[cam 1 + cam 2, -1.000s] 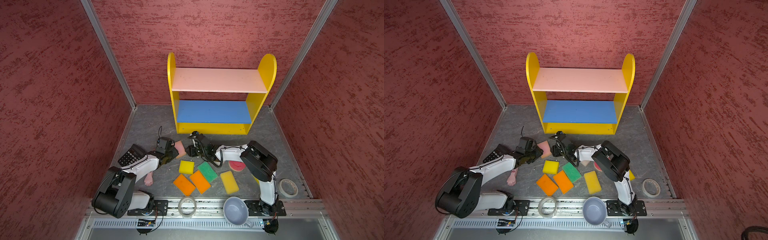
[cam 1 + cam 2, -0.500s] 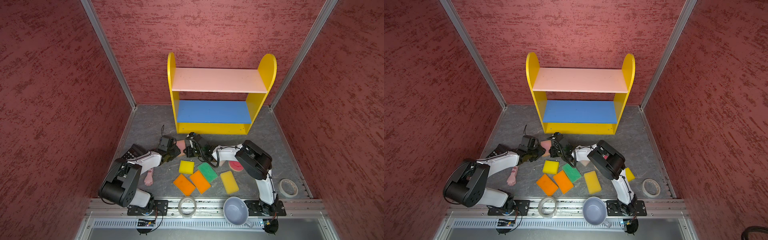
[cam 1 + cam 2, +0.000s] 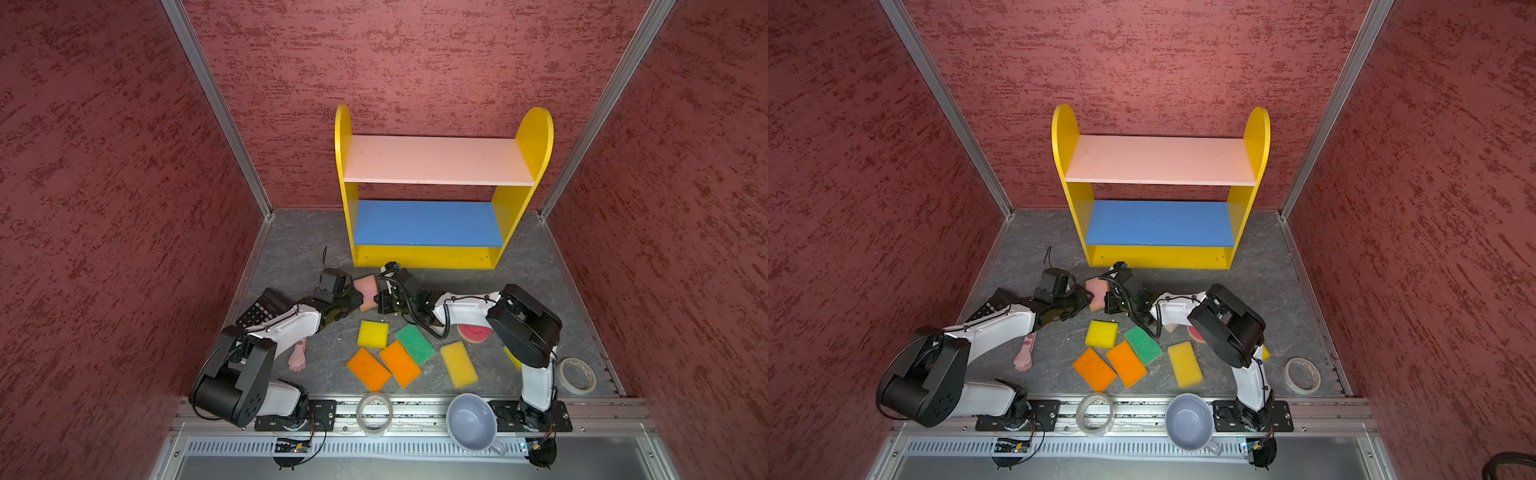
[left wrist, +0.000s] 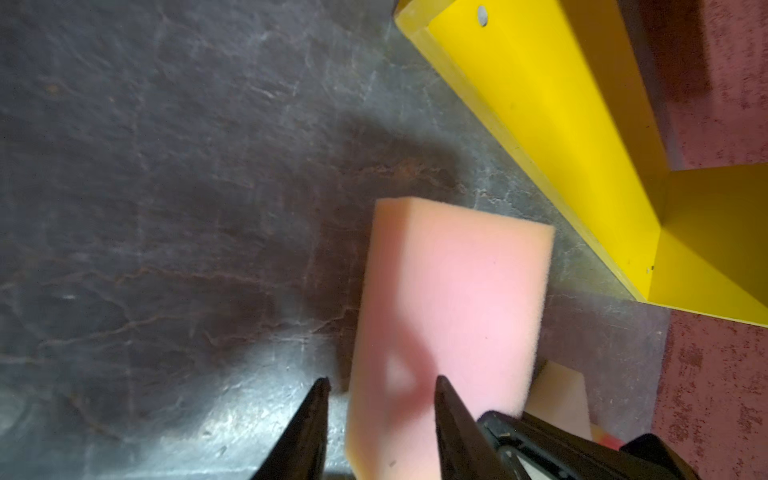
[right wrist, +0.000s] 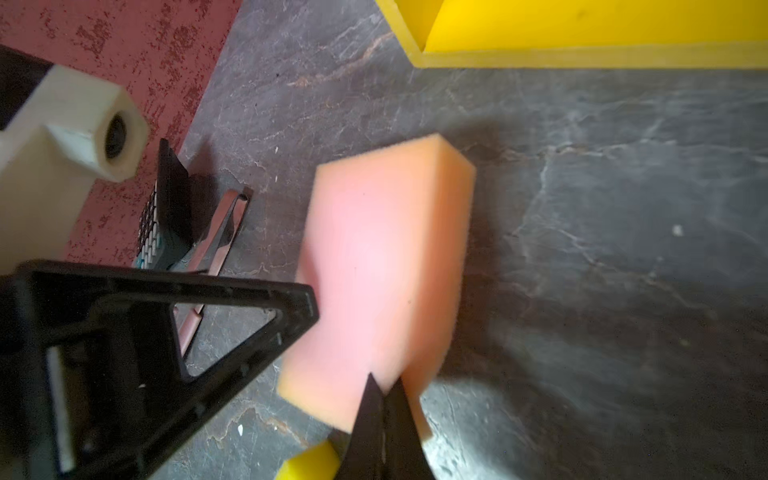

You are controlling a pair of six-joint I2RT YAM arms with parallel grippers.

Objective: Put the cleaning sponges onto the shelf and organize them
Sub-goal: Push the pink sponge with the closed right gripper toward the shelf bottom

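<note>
On the shelf (image 3: 434, 160) no sponge lay yet: the pink sponge (image 3: 365, 291) sat just before its base, pinched by the right gripper (image 5: 384, 399) (left gripper (image 4: 381, 380): jaws parted, hold unclear), with the other sponges (image 3: 399, 363) on the floor (image 3: 291, 257).

Your left gripper (image 3: 1084, 299) and right gripper (image 3: 1108, 300) meet at the pink sponge (image 3: 1097, 289), just before the shelf (image 3: 1158, 257). Other sponges (image 3: 1101, 333) lie on the desk (image 3: 1034, 249) nearer you.
</note>
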